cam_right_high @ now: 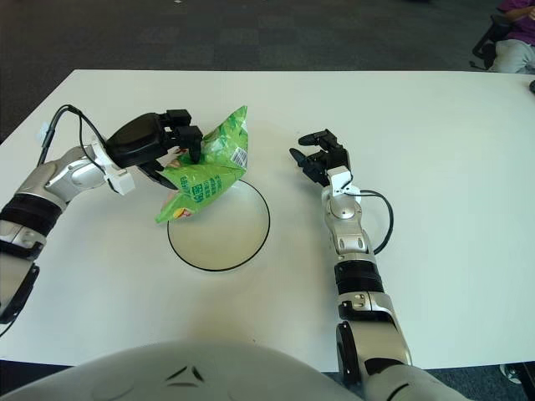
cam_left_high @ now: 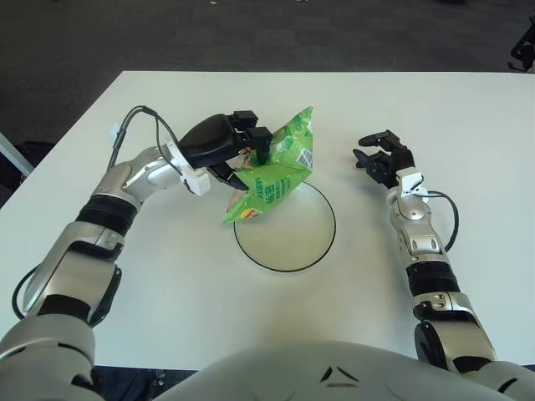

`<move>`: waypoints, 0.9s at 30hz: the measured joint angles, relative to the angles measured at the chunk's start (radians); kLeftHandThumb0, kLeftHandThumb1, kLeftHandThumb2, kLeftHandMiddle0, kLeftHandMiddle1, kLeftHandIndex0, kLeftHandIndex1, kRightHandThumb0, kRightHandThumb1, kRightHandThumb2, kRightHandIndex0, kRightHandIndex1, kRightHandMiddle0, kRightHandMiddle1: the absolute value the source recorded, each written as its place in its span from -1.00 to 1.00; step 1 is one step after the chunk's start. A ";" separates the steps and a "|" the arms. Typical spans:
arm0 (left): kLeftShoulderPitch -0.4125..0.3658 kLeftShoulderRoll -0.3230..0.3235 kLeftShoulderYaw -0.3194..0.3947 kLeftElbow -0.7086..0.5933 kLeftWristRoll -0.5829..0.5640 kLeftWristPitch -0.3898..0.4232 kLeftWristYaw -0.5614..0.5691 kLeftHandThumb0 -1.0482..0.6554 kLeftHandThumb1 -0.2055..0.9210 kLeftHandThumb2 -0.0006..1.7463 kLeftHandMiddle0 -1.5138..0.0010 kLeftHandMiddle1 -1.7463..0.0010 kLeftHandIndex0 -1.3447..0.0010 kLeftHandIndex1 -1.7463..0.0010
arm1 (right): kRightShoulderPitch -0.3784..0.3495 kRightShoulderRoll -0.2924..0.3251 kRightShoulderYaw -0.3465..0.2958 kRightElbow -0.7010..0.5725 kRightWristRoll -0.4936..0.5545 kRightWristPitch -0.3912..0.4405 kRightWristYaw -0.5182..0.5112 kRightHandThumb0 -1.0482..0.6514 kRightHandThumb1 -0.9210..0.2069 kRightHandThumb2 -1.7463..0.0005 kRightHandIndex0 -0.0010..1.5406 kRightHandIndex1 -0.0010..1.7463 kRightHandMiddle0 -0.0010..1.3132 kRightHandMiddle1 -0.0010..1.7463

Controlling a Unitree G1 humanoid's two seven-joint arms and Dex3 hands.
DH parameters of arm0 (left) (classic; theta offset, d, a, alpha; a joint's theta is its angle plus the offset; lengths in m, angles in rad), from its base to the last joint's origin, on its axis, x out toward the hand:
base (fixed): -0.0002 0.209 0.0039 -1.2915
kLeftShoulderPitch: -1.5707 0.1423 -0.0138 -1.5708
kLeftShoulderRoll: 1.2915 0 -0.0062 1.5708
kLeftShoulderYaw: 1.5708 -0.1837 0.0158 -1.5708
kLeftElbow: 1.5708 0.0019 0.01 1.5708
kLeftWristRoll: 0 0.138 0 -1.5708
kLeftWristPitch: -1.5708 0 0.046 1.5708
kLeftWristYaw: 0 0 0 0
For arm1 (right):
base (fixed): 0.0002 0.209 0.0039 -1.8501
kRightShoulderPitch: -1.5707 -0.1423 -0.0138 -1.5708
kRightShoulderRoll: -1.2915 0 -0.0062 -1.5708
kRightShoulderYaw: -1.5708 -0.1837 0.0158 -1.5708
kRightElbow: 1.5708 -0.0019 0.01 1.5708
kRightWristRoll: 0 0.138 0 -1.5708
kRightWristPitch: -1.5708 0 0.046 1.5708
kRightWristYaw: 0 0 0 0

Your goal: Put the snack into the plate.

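Presently, left hand (cam_left_high: pixel 238 146): fingers clamped on green snack bag (cam_left_high: pixel 272 171), over plate (cam_left_high: pixel 285 227) rim.
Right hand (cam_left_high: pixel 380 159): fingers spread, empty, above desk (cam_left_high: pixel 468 134).
Right eye only: seated person, far corner.

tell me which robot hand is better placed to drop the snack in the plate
Left. The left robot hand already grips the green snack bag over the plate rim. The right robot hand shows beside the plate, holding nothing.

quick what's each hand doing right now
Left hand: closed on the green snack bag, over the far-left rim of the plate.
Right hand: open, holding nothing, right of the plate.
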 measured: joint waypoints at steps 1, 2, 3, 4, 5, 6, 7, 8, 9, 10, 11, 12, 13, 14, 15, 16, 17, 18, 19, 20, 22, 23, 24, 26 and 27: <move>0.006 0.007 0.001 -0.019 -0.015 0.017 -0.027 -0.31 0.86 -0.96 0.11 0.47 0.26 0.27 | 0.000 -0.001 -0.001 0.003 0.000 -0.003 0.000 0.22 -1.00 0.87 -0.05 0.40 -0.23 0.36; 0.013 0.011 0.002 -0.036 -0.028 0.031 -0.049 -0.33 0.86 -0.98 0.10 0.55 0.25 0.30 | 0.000 -0.001 -0.002 0.006 0.000 -0.007 0.000 0.22 -1.00 0.87 -0.05 0.40 -0.23 0.36; 0.020 0.015 0.003 -0.051 -0.040 0.044 -0.072 -0.34 0.86 -0.98 0.10 0.58 0.25 0.32 | -0.001 -0.001 -0.003 0.008 0.000 -0.010 0.000 0.22 -1.00 0.87 -0.05 0.40 -0.23 0.36; 0.025 0.017 0.003 -0.061 -0.054 0.054 -0.095 -0.35 0.86 -0.99 0.10 0.63 0.25 0.33 | -0.001 -0.002 -0.004 0.012 0.000 -0.014 0.000 0.22 -1.00 0.87 -0.05 0.40 -0.23 0.36; 0.029 0.018 0.003 -0.068 -0.065 0.062 -0.115 -0.35 0.85 -0.99 0.11 0.66 0.26 0.35 | -0.002 -0.002 -0.005 0.014 0.000 -0.016 0.000 0.22 -1.00 0.87 -0.05 0.40 -0.23 0.36; 0.033 0.019 0.003 -0.076 -0.077 0.069 -0.134 -0.36 0.85 -0.99 0.11 0.67 0.26 0.36 | -0.003 -0.002 -0.006 0.016 0.000 -0.018 0.000 0.22 -1.00 0.87 -0.05 0.40 -0.23 0.36; 0.035 0.019 0.003 -0.081 -0.086 0.074 -0.152 -0.36 0.85 -1.00 0.12 0.70 0.28 0.38 | -0.004 -0.002 -0.006 0.018 0.000 -0.019 0.000 0.22 -1.00 0.87 -0.05 0.40 -0.23 0.36; 0.037 0.020 0.003 -0.085 -0.099 0.078 -0.170 -0.36 0.84 -1.00 0.13 0.74 0.31 0.47 | -0.005 -0.002 -0.007 0.019 0.000 -0.021 0.000 0.22 -1.00 0.87 -0.05 0.40 -0.23 0.36; 0.038 0.020 0.003 -0.087 -0.111 0.082 -0.190 -0.36 0.84 -1.00 0.13 0.76 0.30 0.52 | -0.006 -0.002 -0.007 0.021 0.000 -0.023 0.000 0.22 -1.00 0.87 -0.05 0.40 -0.23 0.36; 0.038 0.020 0.003 -0.090 -0.118 0.084 -0.205 -0.36 0.84 -1.00 0.14 0.79 0.30 0.59 | -0.007 -0.002 -0.007 0.023 0.001 -0.025 0.000 0.22 -1.00 0.87 -0.05 0.40 -0.23 0.36; 0.038 0.021 0.003 -0.091 -0.128 0.086 -0.221 -0.36 0.82 -1.00 0.15 0.82 0.36 0.66 | -0.008 -0.002 -0.007 0.024 0.001 -0.026 0.000 0.22 -1.00 0.87 -0.05 0.40 -0.23 0.36; 0.038 0.021 0.003 -0.092 -0.139 0.088 -0.236 -0.36 0.82 -1.00 0.16 0.83 0.37 0.70 | -0.009 -0.002 -0.007 0.025 0.001 -0.028 0.000 0.22 -1.00 0.87 -0.05 0.40 -0.23 0.36; 0.038 0.021 0.003 -0.092 -0.147 0.091 -0.249 -0.36 0.81 -1.00 0.18 0.86 0.44 0.77 | -0.010 -0.002 -0.007 0.026 0.001 -0.029 0.000 0.22 -1.00 0.87 -0.05 0.41 -0.23 0.36; 0.038 0.021 0.003 -0.093 -0.157 0.095 -0.266 -0.36 0.80 -1.00 0.19 0.87 0.48 0.82 | -0.011 -0.002 -0.008 0.027 0.001 -0.031 0.000 0.22 -1.00 0.87 -0.05 0.41 -0.23 0.36; 0.038 0.021 0.003 -0.094 -0.168 0.097 -0.283 -0.37 0.80 -1.00 0.20 0.88 0.51 0.85 | -0.012 -0.002 -0.008 0.027 0.001 -0.031 0.000 0.22 -1.00 0.87 -0.05 0.41 -0.23 0.37; 0.038 0.021 0.003 -0.094 -0.185 0.102 -0.303 -0.38 0.80 -1.00 0.21 0.89 0.55 0.88 | -0.012 -0.002 -0.008 0.028 0.001 -0.033 0.000 0.22 -1.00 0.87 -0.05 0.41 -0.23 0.37; 0.038 0.021 0.002 -0.094 -0.200 0.104 -0.324 -0.39 0.80 -1.00 0.22 0.90 0.58 0.91 | -0.013 -0.002 -0.009 0.029 0.001 -0.035 0.000 0.22 -1.00 0.87 -0.05 0.41 -0.23 0.37; 0.038 0.021 0.002 -0.094 -0.219 0.106 -0.344 -0.39 0.80 -0.99 0.23 0.91 0.59 0.92 | -0.013 -0.002 -0.009 0.031 0.001 -0.036 0.000 0.22 -1.00 0.87 -0.05 0.41 -0.23 0.37; 0.038 0.021 0.001 -0.093 -0.235 0.108 -0.365 -0.41 0.81 -0.99 0.24 0.91 0.62 0.94 | -0.014 -0.002 -0.009 0.033 0.001 -0.038 0.000 0.22 -1.00 0.87 -0.05 0.41 -0.23 0.37; 0.038 0.021 0.001 -0.092 -0.254 0.108 -0.382 -0.45 0.82 -0.99 0.27 0.93 0.63 0.95 | -0.014 -0.002 -0.010 0.035 0.001 -0.039 0.000 0.22 -1.00 0.87 -0.05 0.41 -0.23 0.37; 0.038 0.020 -0.001 -0.085 -0.295 0.107 -0.419 -0.48 0.84 -0.99 0.29 0.95 0.64 0.96 | -0.015 -0.002 -0.010 0.037 0.001 -0.041 0.000 0.22 -1.00 0.87 -0.05 0.41 -0.23 0.37; 0.038 0.019 -0.001 -0.080 -0.314 0.106 -0.439 -0.51 0.85 -0.98 0.31 0.96 0.65 0.96 | -0.015 -0.002 -0.010 0.039 0.001 -0.043 0.000 0.22 -1.00 0.87 -0.05 0.41 -0.23 0.37; 0.038 0.018 -0.001 -0.075 -0.332 0.103 -0.454 -0.52 0.86 -0.98 0.32 0.97 0.65 0.96 | -0.016 -0.002 -0.010 0.040 0.001 -0.043 0.000 0.22 -1.00 0.87 -0.05 0.41 -0.23 0.37; 0.037 0.012 -0.002 -0.057 -0.382 0.095 -0.495 -0.56 0.88 -0.98 0.38 0.99 0.65 0.97 | -0.017 -0.002 -0.010 0.044 0.001 -0.045 0.000 0.22 -1.00 0.86 -0.05 0.41 -0.24 0.37; 0.037 0.007 -0.003 -0.044 -0.415 0.091 -0.520 -0.57 0.89 -0.98 0.39 0.99 0.65 0.97 | -0.018 -0.002 -0.010 0.046 0.001 -0.046 0.000 0.22 -1.00 0.86 -0.05 0.41 -0.24 0.37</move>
